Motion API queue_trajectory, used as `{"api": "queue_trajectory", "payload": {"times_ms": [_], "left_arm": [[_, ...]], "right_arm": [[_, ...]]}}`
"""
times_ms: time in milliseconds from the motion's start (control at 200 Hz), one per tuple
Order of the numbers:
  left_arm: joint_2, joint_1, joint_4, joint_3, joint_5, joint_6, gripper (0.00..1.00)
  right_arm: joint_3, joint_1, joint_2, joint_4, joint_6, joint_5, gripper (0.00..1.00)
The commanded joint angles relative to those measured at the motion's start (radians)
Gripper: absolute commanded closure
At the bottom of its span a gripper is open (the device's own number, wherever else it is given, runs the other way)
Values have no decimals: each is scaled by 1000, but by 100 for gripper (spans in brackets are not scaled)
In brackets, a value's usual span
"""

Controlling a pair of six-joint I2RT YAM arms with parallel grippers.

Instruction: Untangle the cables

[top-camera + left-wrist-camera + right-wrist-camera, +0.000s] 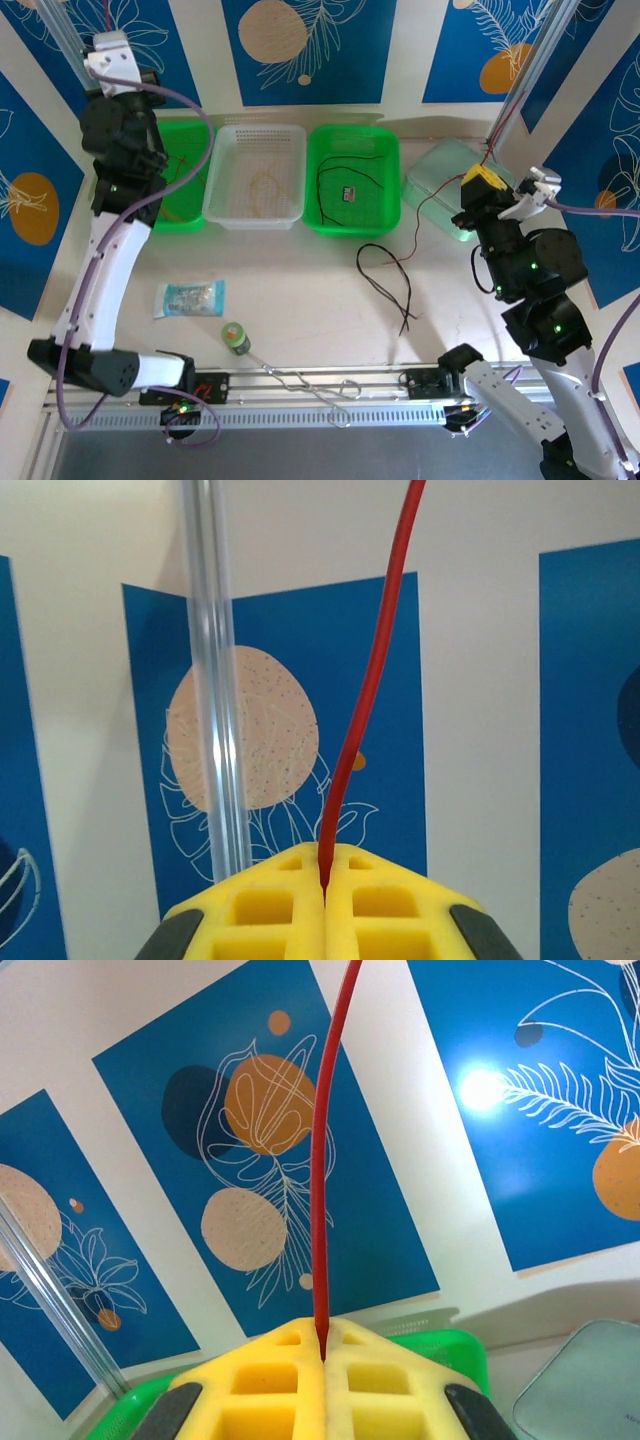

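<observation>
In the left wrist view my left gripper (324, 882) is shut on a red cable (372, 670) that rises from between its yellow pads (265, 905). My right gripper (323, 1348) also pinches a red cable (322, 1160) running straight up. From above, the right gripper (480, 180) sits over the table's right side, and a red cable (418, 215) hangs from it down to the table. A black cable (378, 270) lies looped on the table. Another black cable (345, 165) lies in the right green tray (390, 215). A yellow-tan cable (262, 185) lies in the white basket (255, 215).
A left green tray (185, 220) stands partly behind the raised left arm (120, 140). A translucent lid (440, 175) lies at the back right. A plastic packet (188, 298), a green tape roll (236, 337) and a bent silver wire (310, 385) lie near the front rail.
</observation>
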Motion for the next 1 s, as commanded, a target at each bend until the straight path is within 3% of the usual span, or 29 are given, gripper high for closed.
{"api": "queue_trajectory", "payload": {"times_ms": [0, 160, 470, 715, 845, 991], "left_arm": [[42, 72, -17, 58, 86, -107, 100], [109, 173, -98, 158, 148, -190, 100], [179, 283, -141, 251, 220, -300, 100], [261, 294, -172, 347, 275, -346, 100], [295, 295, -209, 426, 357, -402, 100], [332, 296, -232, 504, 348, -398, 100]], "right_arm": [[40, -34, 21, 50, 0, -78, 100], [75, -57, 88, 58, 48, -167, 100], [161, -71, 171, 45, 31, -216, 100], [160, -101, 163, 29, 34, -223, 100], [166, -121, 166, 24, 34, -236, 100], [169, -146, 179, 34, 59, -265, 100]]}}
